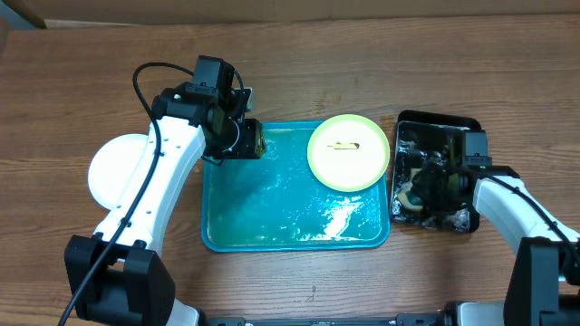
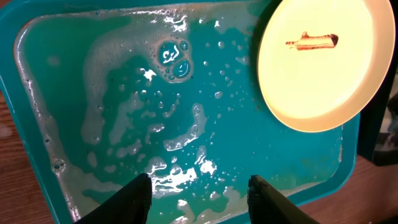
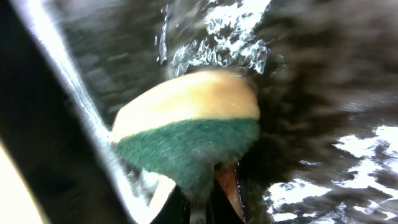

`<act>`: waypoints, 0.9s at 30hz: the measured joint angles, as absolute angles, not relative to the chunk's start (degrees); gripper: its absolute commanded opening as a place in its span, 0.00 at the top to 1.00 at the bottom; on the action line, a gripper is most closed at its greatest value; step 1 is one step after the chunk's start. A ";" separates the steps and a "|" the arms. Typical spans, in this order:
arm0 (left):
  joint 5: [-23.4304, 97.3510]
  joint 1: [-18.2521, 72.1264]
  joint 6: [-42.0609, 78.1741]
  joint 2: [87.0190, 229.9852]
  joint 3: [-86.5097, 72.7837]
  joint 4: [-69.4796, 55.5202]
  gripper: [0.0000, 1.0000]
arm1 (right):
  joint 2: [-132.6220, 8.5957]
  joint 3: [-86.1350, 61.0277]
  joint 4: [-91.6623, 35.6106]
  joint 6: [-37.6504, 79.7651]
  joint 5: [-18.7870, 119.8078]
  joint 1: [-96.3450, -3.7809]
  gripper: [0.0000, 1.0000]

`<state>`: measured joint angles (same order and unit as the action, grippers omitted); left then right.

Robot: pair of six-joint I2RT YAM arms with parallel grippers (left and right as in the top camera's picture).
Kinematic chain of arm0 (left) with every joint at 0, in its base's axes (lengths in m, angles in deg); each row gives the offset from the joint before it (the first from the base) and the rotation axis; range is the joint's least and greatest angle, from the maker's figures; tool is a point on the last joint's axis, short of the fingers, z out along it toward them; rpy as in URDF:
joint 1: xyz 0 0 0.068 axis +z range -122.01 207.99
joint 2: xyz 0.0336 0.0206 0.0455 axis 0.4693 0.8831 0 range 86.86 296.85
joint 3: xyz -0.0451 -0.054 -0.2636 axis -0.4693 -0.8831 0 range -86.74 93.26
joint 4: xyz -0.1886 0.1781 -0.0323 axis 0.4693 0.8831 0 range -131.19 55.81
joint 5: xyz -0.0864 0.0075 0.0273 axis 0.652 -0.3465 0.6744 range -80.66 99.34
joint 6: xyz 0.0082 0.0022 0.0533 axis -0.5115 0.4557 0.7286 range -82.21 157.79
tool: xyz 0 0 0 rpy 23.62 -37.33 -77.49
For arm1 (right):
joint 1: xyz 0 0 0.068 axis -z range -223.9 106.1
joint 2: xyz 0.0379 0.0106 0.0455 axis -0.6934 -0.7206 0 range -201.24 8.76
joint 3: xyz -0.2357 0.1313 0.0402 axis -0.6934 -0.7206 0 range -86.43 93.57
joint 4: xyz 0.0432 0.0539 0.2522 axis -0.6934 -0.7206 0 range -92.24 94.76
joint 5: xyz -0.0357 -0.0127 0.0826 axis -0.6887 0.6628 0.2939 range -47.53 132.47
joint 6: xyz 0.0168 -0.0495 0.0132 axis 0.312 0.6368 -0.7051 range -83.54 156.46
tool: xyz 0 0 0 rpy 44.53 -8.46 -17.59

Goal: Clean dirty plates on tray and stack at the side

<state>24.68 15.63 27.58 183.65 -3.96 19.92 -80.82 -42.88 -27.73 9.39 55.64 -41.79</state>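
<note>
A pale yellow-green plate (image 1: 349, 151) with a brown smear lies in the far right corner of the wet teal tray (image 1: 263, 217); it also shows in the left wrist view (image 2: 323, 62). A white plate (image 1: 113, 170) lies on the table left of the tray, partly under my left arm. My left gripper (image 1: 243, 140) is open and empty over the tray's far left part (image 2: 199, 193). My right gripper (image 1: 419, 186) is shut on a yellow and green sponge (image 3: 186, 130) inside the black tub (image 1: 435, 127) of water.
The black tub stands right beside the tray's right edge. The wooden table (image 1: 381, 54) extends behind and in front of the tray. The tray's surface (image 2: 155, 112) carries foam and water.
</note>
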 measured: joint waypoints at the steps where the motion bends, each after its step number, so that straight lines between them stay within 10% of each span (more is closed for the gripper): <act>1: 24.65 15.63 27.58 183.65 -3.96 19.92 0.48 | -80.82 -42.88 -28.32 11.27 56.79 -42.47 0.96; 27: 24.48 15.63 27.55 183.65 -3.96 20.29 0.48 | -80.32 -42.64 -30.88 10.54 48.14 -42.93 0.96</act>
